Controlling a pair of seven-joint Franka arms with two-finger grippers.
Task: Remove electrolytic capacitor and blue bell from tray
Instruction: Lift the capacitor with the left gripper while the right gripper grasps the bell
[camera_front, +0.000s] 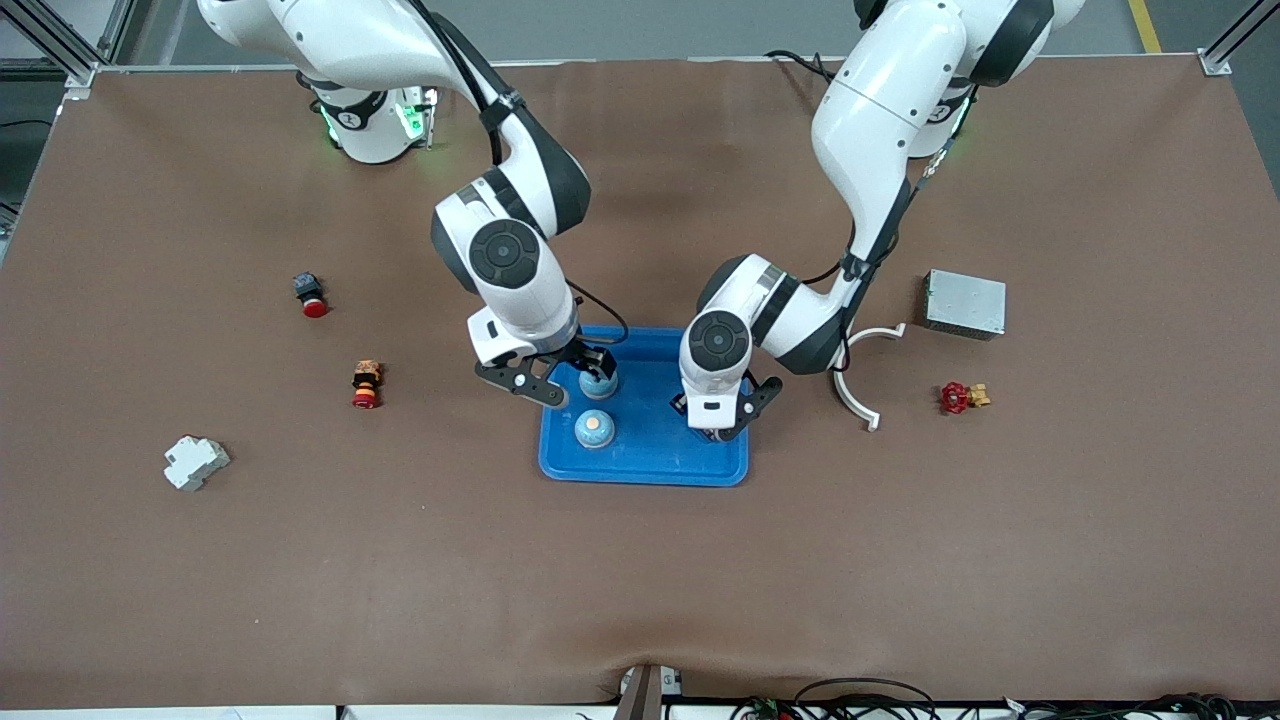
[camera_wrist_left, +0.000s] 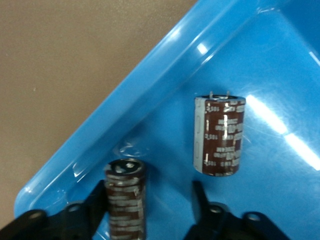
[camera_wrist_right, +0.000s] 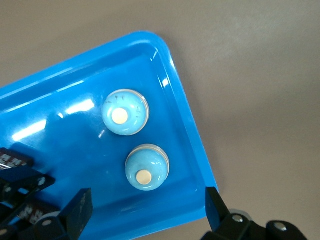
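Brown counter (camera_front: 300, 560) is carrying a blue tray (camera_front: 650, 465). Left claw (camera_wrist_left: 150, 210), spread, is straddling one capacitor (camera_wrist_left: 126, 200); right claw (camera_wrist_right: 145, 212), spread, is hovering over two bells (camera_wrist_right: 146, 167).

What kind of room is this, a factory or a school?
Probably a robot testing lab. Two white arms stand on a brown-covered table with a blue tray, scattered parts like a red valve, and metal framing at the corners.

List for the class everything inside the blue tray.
In the blue tray sit two bells and two brown capacitors: one lying flat, one upright between the left end effector's fingers. The arms hide part of the tray floor.
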